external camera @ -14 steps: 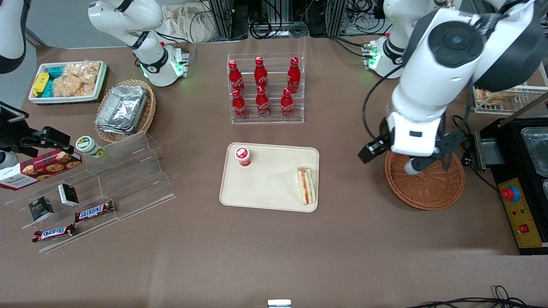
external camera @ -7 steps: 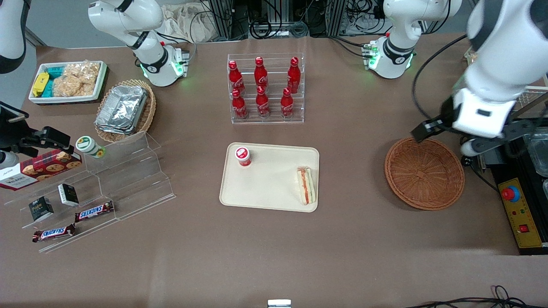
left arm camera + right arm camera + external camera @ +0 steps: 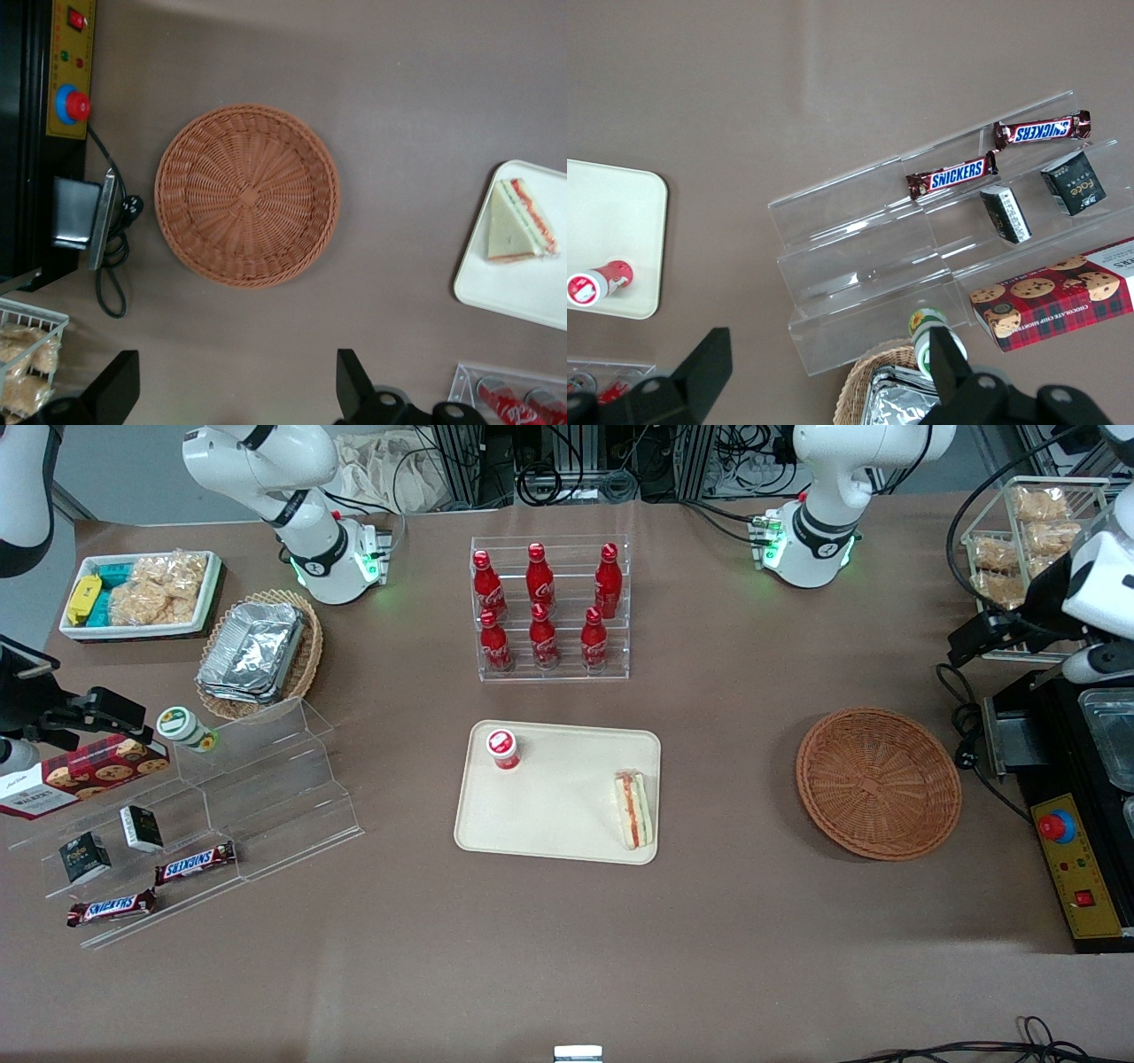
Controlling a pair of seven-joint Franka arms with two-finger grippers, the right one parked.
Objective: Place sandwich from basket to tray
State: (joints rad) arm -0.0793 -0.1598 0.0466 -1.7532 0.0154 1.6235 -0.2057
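Note:
The sandwich [image 3: 634, 809] [image 3: 518, 221], a pale wedge with red and green stripes, lies on the beige tray [image 3: 558, 815] [image 3: 532, 301], at the tray's end nearest the basket. The round reddish-brown basket [image 3: 877, 782] [image 3: 247, 195] holds nothing. My left gripper [image 3: 235, 394] [image 3: 1083, 657] hangs high at the working arm's end of the table, farther from the front camera than the basket. It is open wide with nothing between its fingers [image 3: 353, 387].
A small red-capped bottle [image 3: 502, 747] stands on the tray. A rack of cola bottles [image 3: 549, 607] stands farther back. A black appliance with a red button [image 3: 1076, 815] and a wire rack of snacks [image 3: 1032, 540] lie beside the basket. An acrylic stand [image 3: 257, 779] sits toward the parked arm's end.
My gripper has swung from high by the basket away toward the working arm's end of the table. The sandwich has stayed on the tray.

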